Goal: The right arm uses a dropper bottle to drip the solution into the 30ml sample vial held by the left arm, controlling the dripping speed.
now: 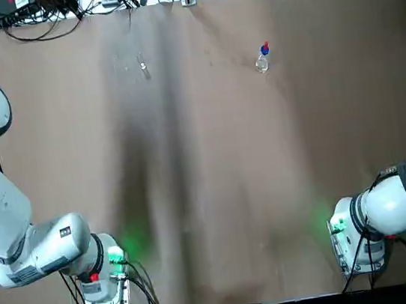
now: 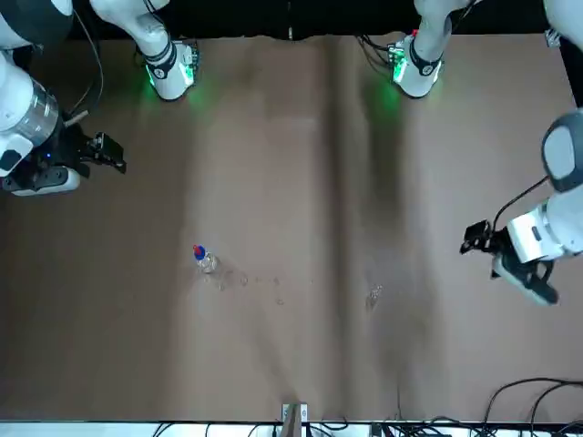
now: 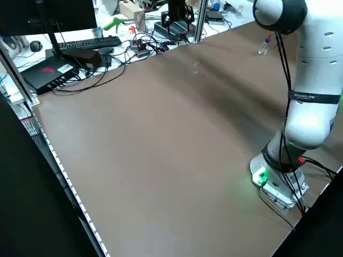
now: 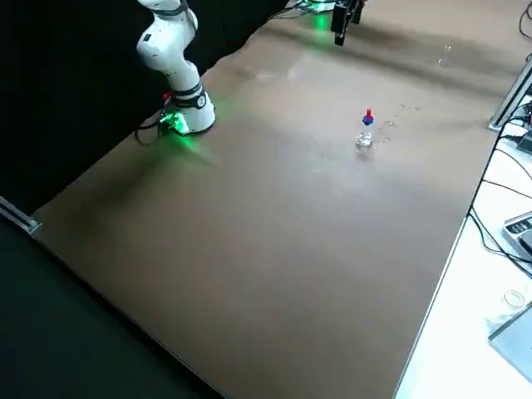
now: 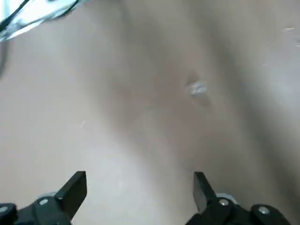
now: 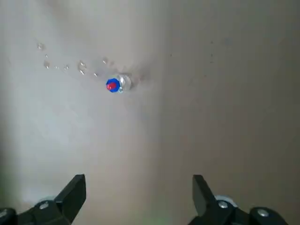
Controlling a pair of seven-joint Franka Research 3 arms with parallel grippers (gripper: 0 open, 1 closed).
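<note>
Bottle (image 1: 263, 59) upright at upper right of top view, vial (image 1: 143, 68) upper left, both claws (image 5: 139, 187) (image 6: 138, 190) wide, empty.

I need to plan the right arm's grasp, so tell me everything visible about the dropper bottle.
The dropper bottle is a small clear bottle, glass or plastic by its look, with a blue collar and a red top. It stands upright on the brown table, towards the far edge, on the robot's right half. Nothing grips or touches it; only the table bears it. A few small droplets or marks lie on the table beside it. Its fill level cannot be made out.
</note>
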